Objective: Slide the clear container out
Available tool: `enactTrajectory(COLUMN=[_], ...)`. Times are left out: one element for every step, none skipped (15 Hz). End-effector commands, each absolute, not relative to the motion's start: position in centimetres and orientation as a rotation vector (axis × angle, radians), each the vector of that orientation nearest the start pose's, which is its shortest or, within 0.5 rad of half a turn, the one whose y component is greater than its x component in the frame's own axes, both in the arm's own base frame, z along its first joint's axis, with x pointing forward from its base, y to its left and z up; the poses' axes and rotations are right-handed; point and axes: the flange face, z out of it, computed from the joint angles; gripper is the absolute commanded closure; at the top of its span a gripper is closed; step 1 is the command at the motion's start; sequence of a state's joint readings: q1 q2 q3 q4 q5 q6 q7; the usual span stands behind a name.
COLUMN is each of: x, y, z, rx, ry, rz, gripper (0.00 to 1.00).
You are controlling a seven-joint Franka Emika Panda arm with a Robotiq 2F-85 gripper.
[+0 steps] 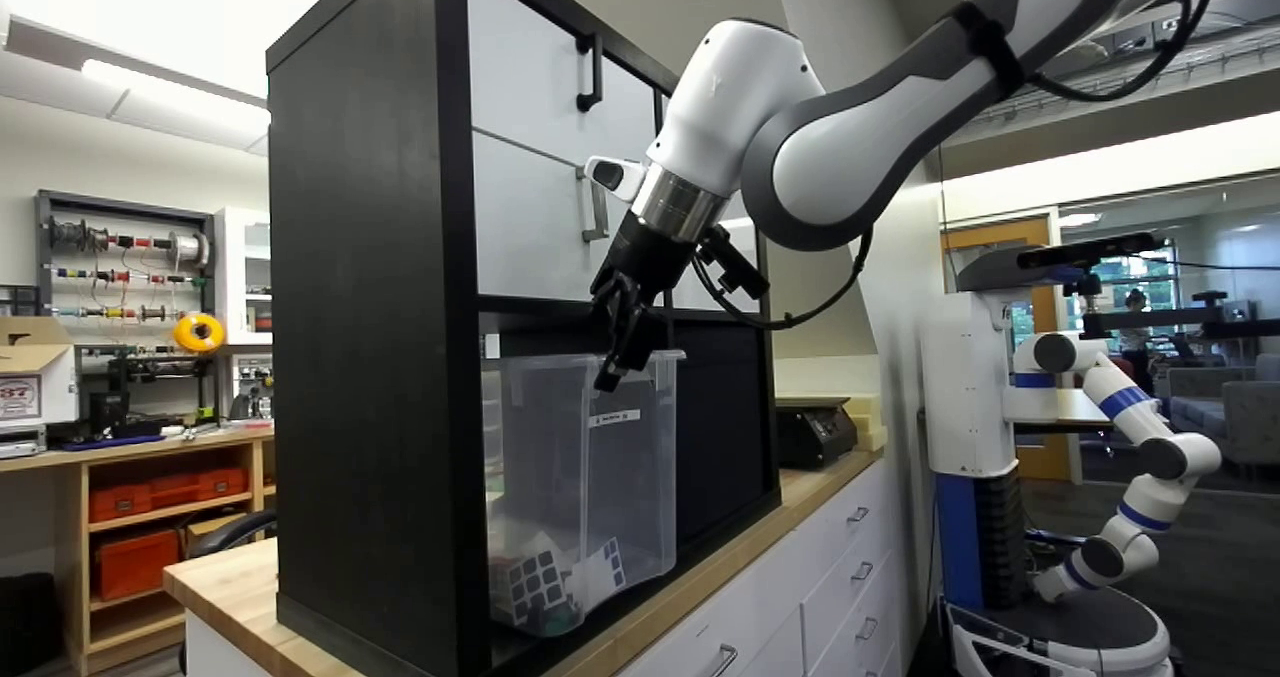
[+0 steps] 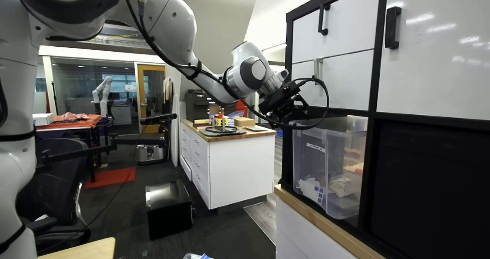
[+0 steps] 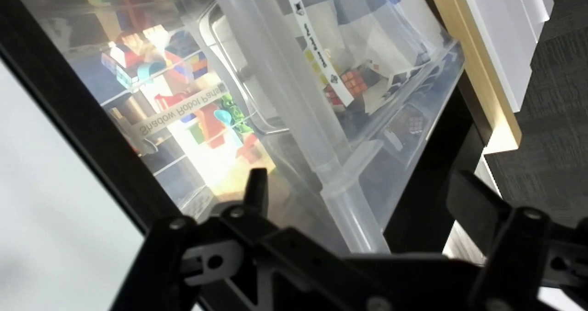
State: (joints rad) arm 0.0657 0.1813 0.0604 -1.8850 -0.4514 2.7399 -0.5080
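The clear container (image 1: 630,457) stands in a lower cubby of the black cabinet, seemingly at a slight angle, with small objects inside. It also shows in an exterior view (image 2: 311,165) with a white label on its wall. In the wrist view its pale rim (image 3: 351,219) runs between the two fingers. My gripper (image 3: 360,194) is open, with one finger on the inner side of the rim and one on the outer side. It shows from outside at the top of the container in both exterior views (image 1: 618,362) (image 2: 293,111). I cannot tell whether a finger touches the rim.
White-fronted drawers (image 1: 540,217) with handles sit directly above the cubby. The black cabinet (image 1: 365,307) frames it. A wooden counter edge (image 2: 321,222) runs below the front. Another labelled clear box with colourful parts (image 3: 183,113) shows behind the container in the wrist view.
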Motion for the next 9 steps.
enactTrajectory(x=[65.9,66.2,66.6,66.9,67.2,67.4,67.5,67.6,67.5], y=[10.1,10.3,10.4,10.4,10.4,10.4,10.3,10.3,10.2], z=[49.1,49.1,49.0,48.9,48.6,48.4,48.1,47.9,47.8], rx=[-2.968,-2.966,-2.963,-2.961,-2.957,-2.955,-2.953,-2.946,-2.943], ry=[-1.692,-1.700,-1.713,-1.719,-1.722,-1.726,-1.727,-1.736,-1.739], rz=[-1.079,-1.076,-1.074,-1.071,-1.065,-1.061,-1.052,-1.051,-1.047], gripper=[0.00,0.00,0.00,0.00,0.00,0.00,0.25,0.28,0.33])
